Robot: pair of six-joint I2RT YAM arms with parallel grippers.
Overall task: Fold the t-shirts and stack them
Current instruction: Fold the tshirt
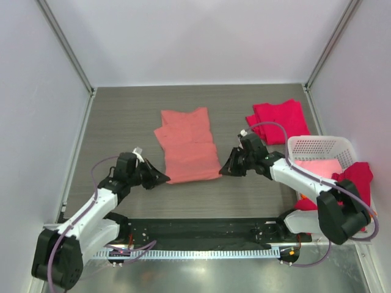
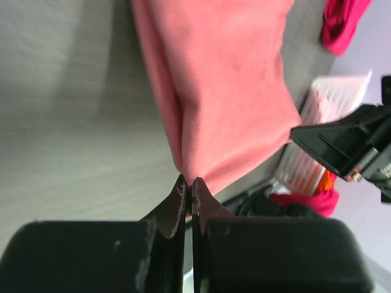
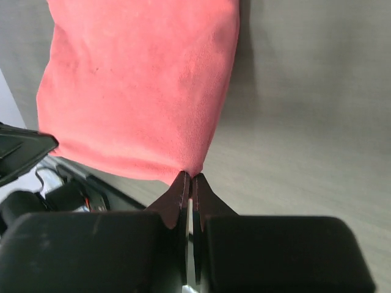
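While left gripper and right gripper pinch the near corners of the salmon-pink t-shirt lying left of the white basket, a fold looks set: next, lift higher together and carry the hem away.

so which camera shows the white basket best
Top external: the white basket shows nearly whole on the right, light pink cloth inside. Left wrist catches only a blurred corner; right wrist shows none of it.

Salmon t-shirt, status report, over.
Left gripper, right gripper shut on near corners of salmon t-shirt. Shirt's near edge lifted, far part on table. Basket off right, clear.
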